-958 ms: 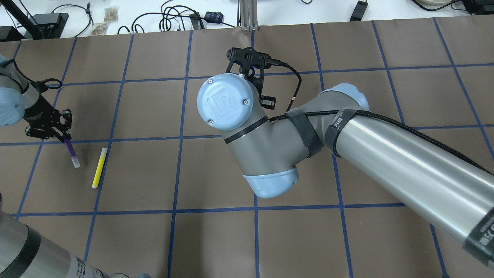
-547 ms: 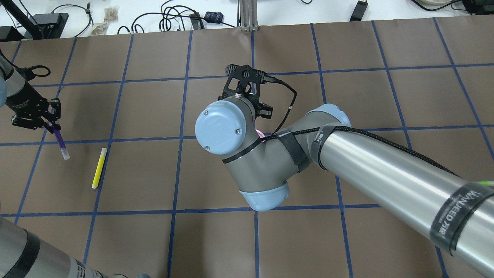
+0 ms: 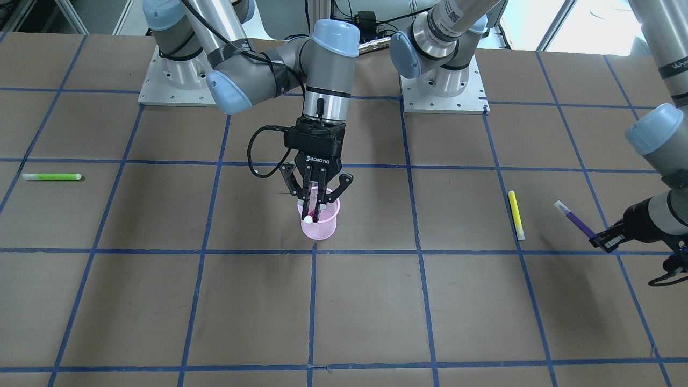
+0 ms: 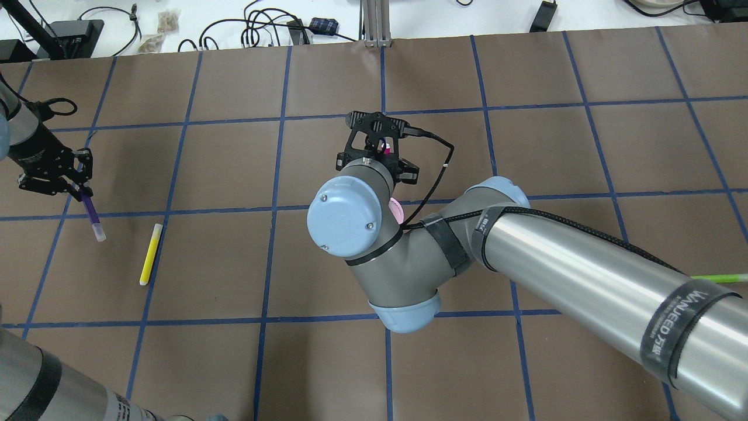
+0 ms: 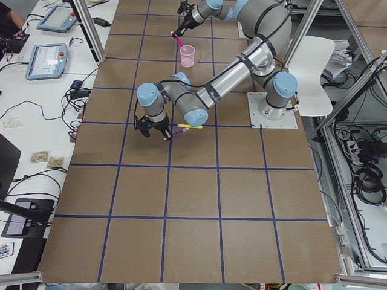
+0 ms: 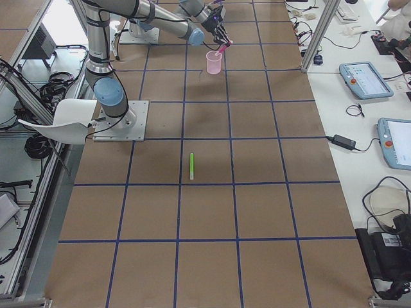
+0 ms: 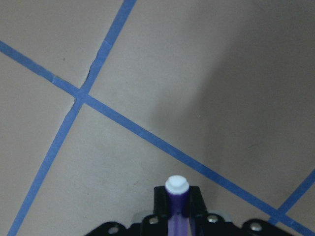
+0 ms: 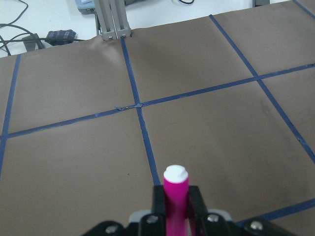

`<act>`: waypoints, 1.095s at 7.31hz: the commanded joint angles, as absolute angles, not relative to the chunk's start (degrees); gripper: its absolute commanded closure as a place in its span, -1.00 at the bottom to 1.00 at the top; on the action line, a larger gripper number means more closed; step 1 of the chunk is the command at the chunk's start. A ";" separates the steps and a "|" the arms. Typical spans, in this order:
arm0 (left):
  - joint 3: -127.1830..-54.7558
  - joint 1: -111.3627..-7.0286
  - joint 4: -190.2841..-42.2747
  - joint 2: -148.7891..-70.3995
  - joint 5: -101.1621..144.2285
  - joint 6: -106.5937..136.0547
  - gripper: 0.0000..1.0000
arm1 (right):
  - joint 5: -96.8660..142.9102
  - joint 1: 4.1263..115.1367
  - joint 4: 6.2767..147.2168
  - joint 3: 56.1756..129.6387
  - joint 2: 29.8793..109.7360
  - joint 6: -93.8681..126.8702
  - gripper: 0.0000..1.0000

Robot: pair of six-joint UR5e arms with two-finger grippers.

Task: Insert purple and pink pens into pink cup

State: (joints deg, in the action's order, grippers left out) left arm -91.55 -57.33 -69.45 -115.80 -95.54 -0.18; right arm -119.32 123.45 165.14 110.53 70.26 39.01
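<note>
Evidently neither pen is in yet: at frame centre in the front view the right tool (image 3: pixel 314 209) clamps the pink pen (image 3: pixel 308 218) just over the cup (image 3: pixel 322 228). Near the right edge, well apart from it, the left tool (image 3: pixel 602 239) grips the purple pen (image 3: pixel 578 221).

Yellow pen (image 3: pixel 516 214) and green pen (image 3: pixel 51 176) lie well apart

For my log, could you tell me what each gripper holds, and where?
Right gripper: pink pen, by its barrel. Left gripper: purple pen, by the end opposite its white tip.
</note>
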 commanded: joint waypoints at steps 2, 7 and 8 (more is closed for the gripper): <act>-90.79 -60.62 -69.08 -111.56 -97.63 -0.18 1.00 | -119.45 123.49 165.85 112.32 69.43 39.37 1.00; -91.31 -75.91 -62.23 -104.16 -99.41 5.25 1.00 | -118.31 123.05 165.50 111.10 69.69 39.03 -1.00; -91.32 -78.37 -61.27 -103.28 -99.23 8.14 1.00 | -113.78 121.39 165.24 109.70 70.48 38.59 -1.00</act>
